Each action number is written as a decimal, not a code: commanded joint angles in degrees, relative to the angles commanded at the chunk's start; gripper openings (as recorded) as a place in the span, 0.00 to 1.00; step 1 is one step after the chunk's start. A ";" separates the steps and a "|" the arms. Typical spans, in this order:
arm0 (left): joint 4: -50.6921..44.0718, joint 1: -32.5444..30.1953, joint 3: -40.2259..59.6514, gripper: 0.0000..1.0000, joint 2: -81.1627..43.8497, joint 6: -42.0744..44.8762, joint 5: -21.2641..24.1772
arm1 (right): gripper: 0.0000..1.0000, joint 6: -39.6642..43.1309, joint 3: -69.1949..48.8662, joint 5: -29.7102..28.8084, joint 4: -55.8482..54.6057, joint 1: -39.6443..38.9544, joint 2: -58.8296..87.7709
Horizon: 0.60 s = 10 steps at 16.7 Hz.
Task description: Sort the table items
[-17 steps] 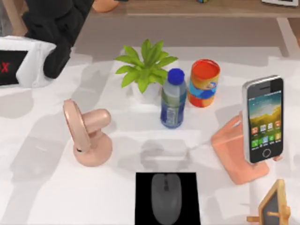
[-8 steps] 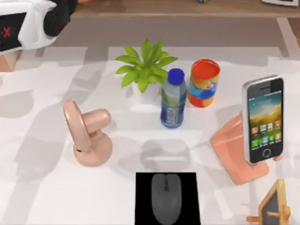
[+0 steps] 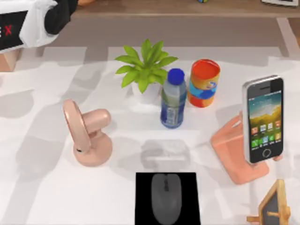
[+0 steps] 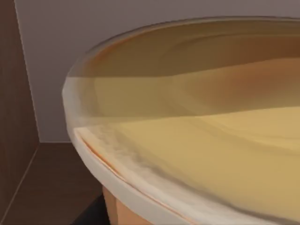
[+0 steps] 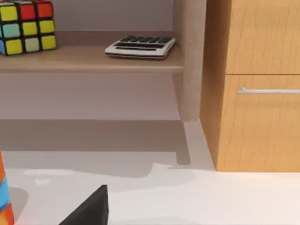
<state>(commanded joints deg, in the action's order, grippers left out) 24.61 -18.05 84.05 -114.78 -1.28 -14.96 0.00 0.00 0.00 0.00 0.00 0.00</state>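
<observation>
A grey mouse (image 3: 165, 198) lies on a black pad (image 3: 143, 183) at the front middle of the white table (image 3: 47, 187). At the right, a silver-edged smartphone (image 3: 264, 119) with a colourful screen leans on a peach stand (image 3: 232, 145). My left arm (image 3: 33, 21) reaches past the table's back left corner toward the shelf. Its wrist view is pressed up against the yellow top of an orange cup (image 4: 197, 140). An orange bit (image 3: 86, 2) at the top edge beside the arm may be that cup.
A pink fan (image 3: 86, 133) stands at the left and a potted plant (image 3: 145, 63) at the back middle. A blue-capped bottle (image 3: 172, 98) and a red-topped can (image 3: 205, 82) stand beside the plant. A small chalkboard (image 3: 274, 206) sits front right. The back shelf holds a puzzle cube (image 5: 27, 26) and a calculator (image 5: 140, 46).
My left arm has drawn back and to the left, off the table's corner toward the shelf, and its shadow has shifted. The table items have not moved.
</observation>
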 joint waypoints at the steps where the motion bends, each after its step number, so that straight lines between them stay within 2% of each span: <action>1: -0.02 0.04 0.04 0.00 0.00 -0.04 0.01 | 1.00 0.00 0.00 0.00 0.00 0.00 0.00; 7: -0.10 0.30 0.20 0.00 -0.26 -0.14 -0.11 | 1.00 0.00 0.00 0.00 0.00 0.00 0.00; 10: -0.10 0.30 0.20 0.23 -0.26 -0.14 -0.11 | 1.00 0.00 0.00 0.00 0.00 0.00 0.00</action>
<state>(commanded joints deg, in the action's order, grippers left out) 24.51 -17.75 84.25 -115.05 -1.42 -15.07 0.00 0.00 0.00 0.00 0.00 0.00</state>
